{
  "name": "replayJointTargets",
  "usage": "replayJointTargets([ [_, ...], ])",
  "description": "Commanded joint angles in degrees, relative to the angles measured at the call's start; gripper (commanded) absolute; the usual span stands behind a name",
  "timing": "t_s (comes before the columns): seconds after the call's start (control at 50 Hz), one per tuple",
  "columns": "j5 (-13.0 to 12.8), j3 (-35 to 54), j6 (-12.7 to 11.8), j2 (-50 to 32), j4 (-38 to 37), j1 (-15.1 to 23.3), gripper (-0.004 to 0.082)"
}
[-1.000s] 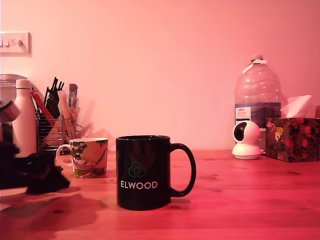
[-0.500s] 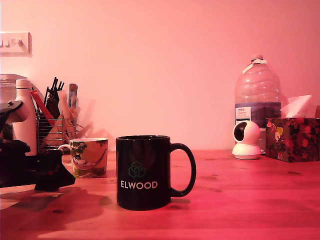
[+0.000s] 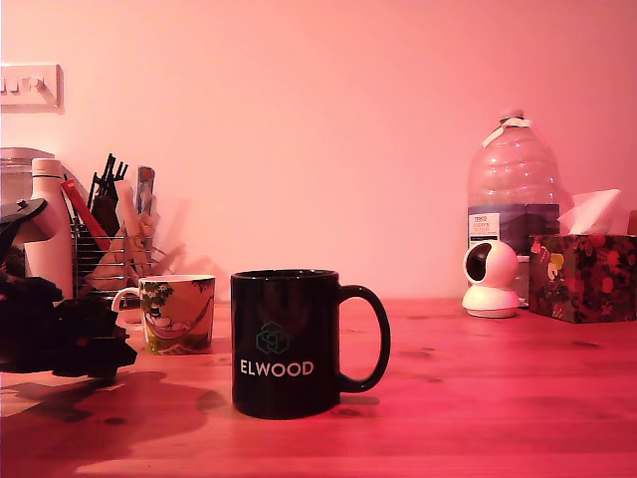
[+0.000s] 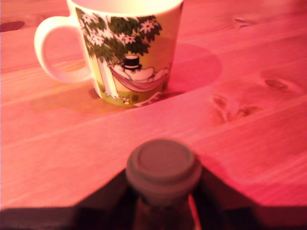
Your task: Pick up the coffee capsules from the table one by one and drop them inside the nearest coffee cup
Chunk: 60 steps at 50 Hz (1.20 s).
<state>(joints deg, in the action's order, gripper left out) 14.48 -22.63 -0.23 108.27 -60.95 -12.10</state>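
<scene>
Arm at left, low over the table — jaws gripping capsule.

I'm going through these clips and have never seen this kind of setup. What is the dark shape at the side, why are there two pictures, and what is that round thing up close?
The dark shape at the exterior view's left is a robot arm ending in a pincer. That picture comes from a fixed camera looking across the wooden table. The other comes from a camera mounted on the arm's wrist, so it looks out over the pincer itself. The round thing there is a coffee capsule, gripped between the dark jaws. Ahead of it stands an illustrated mug, also seen in the exterior view. A black mug marked ELWOOD stands closer to the fixed camera. Along the wall are a water bottle, a small white camera, a tissue box and a utensil rack.
</scene>
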Motion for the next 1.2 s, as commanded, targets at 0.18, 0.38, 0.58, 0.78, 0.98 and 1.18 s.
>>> replayJointTargets([
  [0.18,1.97,-0.11,-1.36,0.35,-2.08,0.63,0.0024],
  [0.38,3.28,-0.11,-1.33,-3.72,-1.49,0.63,0.0024],
  [0.58,3.28,-0.11,-1.31,-9.44,0.46,0.63,0.0024],
  [0.78,3.28,-2.03,-1.27,-14.32,6.93,0.63,0.0024],
  [0.98,3.28,-9.01,-0.76,-15.41,20.41,0.63,0.0024],
  [1.18,3.28,-15.93,-0.35,-15.43,31.61,0.57,0.0024],
])
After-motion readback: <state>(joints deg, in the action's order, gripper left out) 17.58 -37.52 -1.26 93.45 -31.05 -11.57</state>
